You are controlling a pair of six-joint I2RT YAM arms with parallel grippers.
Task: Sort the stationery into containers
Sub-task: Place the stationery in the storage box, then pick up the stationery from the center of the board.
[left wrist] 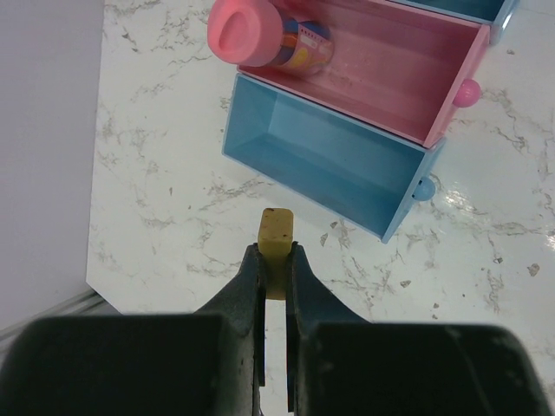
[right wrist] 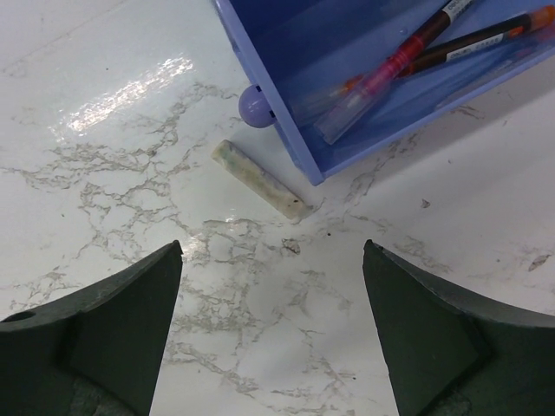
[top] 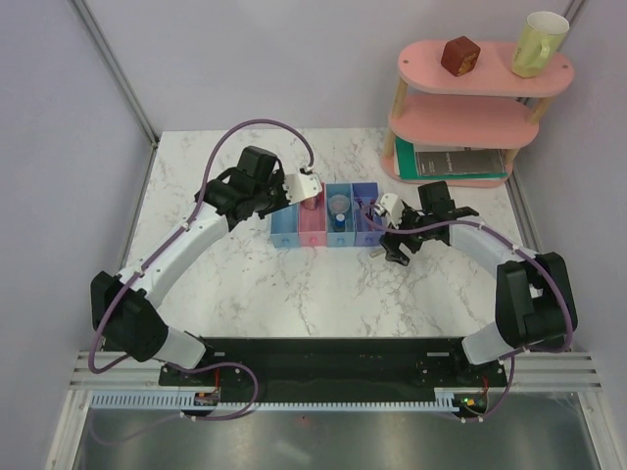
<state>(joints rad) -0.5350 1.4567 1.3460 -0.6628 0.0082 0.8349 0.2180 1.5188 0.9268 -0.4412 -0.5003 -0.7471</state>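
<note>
Left wrist: left fingers (left wrist: 247,295) clamp a beige piece (left wrist: 276,245) beside the blue bin (left wrist: 338,160); right fingers (right wrist: 113,321) spread wide.

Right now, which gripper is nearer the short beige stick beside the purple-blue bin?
Right: the right gripper hangs open beside the stick; the left gripper is at the bins' far end.

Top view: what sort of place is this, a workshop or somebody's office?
Likely a robot test booth: a left arm and right arm bolted to a marble-look table, plain screen walls around it, staged props like the pink shelf.
</note>
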